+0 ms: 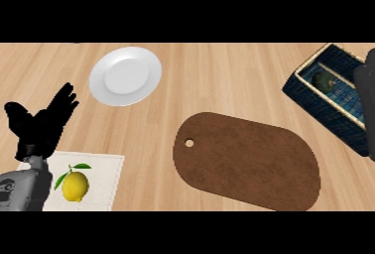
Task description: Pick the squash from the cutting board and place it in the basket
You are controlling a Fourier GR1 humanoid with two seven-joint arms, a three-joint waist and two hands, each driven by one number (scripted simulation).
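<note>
The dark green squash (326,80) lies inside the dark blue woven basket (322,106) at the right edge of the counter. The brown cutting board (249,161) in the middle has nothing on it. Only a dark strip of my right hand (367,94) shows at the right edge, over the basket's near side and just right of the squash. My left hand (38,124) is open with fingers up at the left edge, resting far from the board.
A white round plate (126,76) sits at the back left. A yellow lemon (75,186) with a green leaf lies on a pale mat (99,166) at the front left, beside my left forearm. Bare wooden counter (219,74) lies between plate and basket.
</note>
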